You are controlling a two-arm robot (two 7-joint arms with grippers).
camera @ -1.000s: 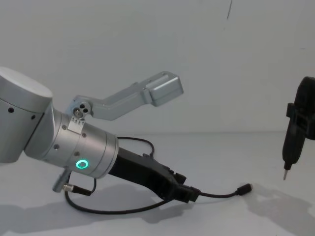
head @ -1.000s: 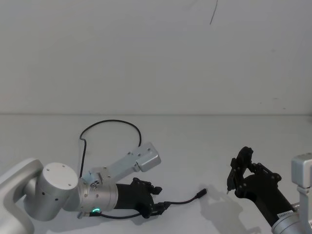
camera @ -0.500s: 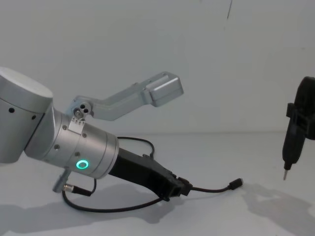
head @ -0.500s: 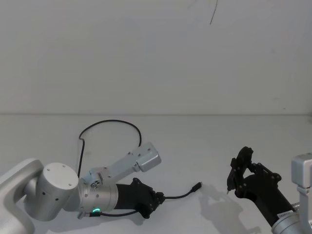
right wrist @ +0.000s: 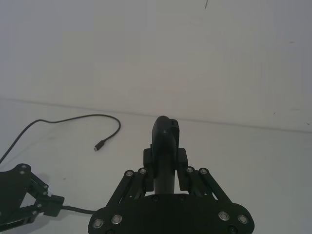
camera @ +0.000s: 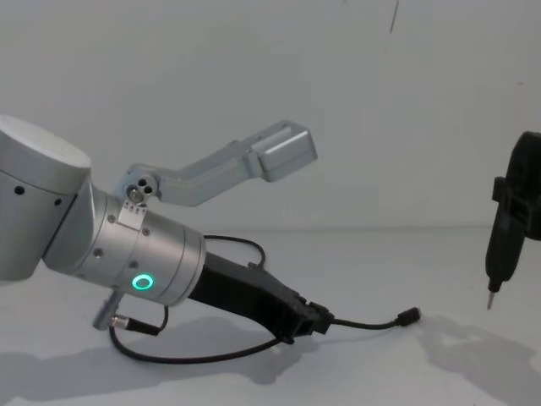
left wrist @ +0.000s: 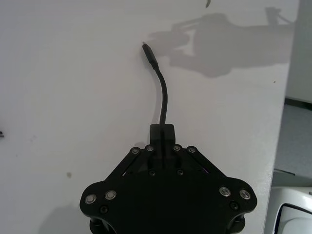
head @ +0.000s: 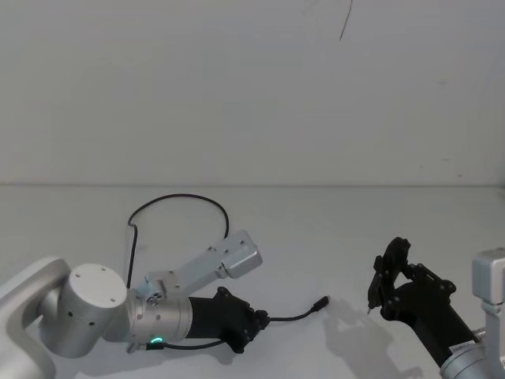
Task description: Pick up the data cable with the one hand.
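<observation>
My left pincer (head: 254, 320) sits low at the near left of the worktop (head: 355, 229), clamped on the data cable (head: 293, 317). One cable end reaches out to its right, between my two pincers. The rest trails back under my left arm and loops behind it toward the far side. My right pincer (head: 390, 272) stands well apart, near right.

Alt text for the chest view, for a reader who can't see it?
The left tool, low over the white table, is shut on the black data cable, whose plug end sticks out toward the right. The right tool hangs above the table at the right edge.
</observation>
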